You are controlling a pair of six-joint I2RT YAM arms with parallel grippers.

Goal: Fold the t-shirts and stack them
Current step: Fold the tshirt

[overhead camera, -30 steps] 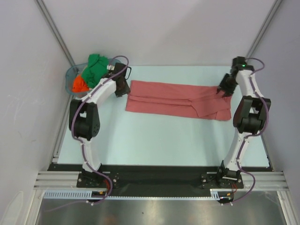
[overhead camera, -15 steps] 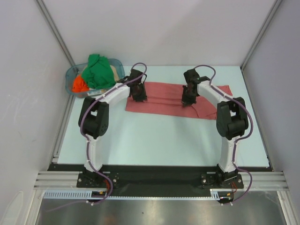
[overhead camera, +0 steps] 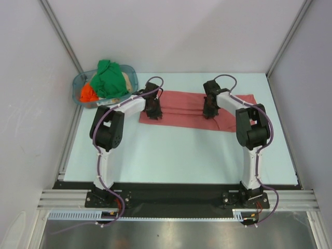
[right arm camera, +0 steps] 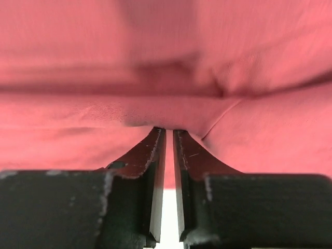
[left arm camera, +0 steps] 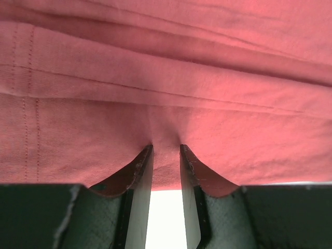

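The salmon-red t-shirt (overhead camera: pixel 187 104) lies as a long folded strip across the far half of the table. My left gripper (overhead camera: pixel 154 111) sits at its near edge towards the left end. In the left wrist view the left gripper (left arm camera: pixel 166 148) has its jaws narrowed, with the tips apart over the red cloth (left arm camera: pixel 166 78). My right gripper (overhead camera: pixel 209 109) sits at the near edge right of the middle. In the right wrist view the right gripper (right arm camera: pixel 169 129) is almost closed on a fold of the shirt (right arm camera: pixel 155 62). Green (overhead camera: pixel 108 78), orange (overhead camera: pixel 87 93) and beige (overhead camera: pixel 124 80) t-shirts are heaped at the far left.
The clear blue-tinted tub (overhead camera: pixel 78 85) holding the heaped shirts stands at the far left corner, close to my left arm. The pale table (overhead camera: pixel 176 155) ends at a black rail at the near edge. Grey walls close in on three sides.
Both arms swung inward from the shirt's two ends to its near edge. In the last half second they only shifted slightly, and the shirt's right end lies flatter.
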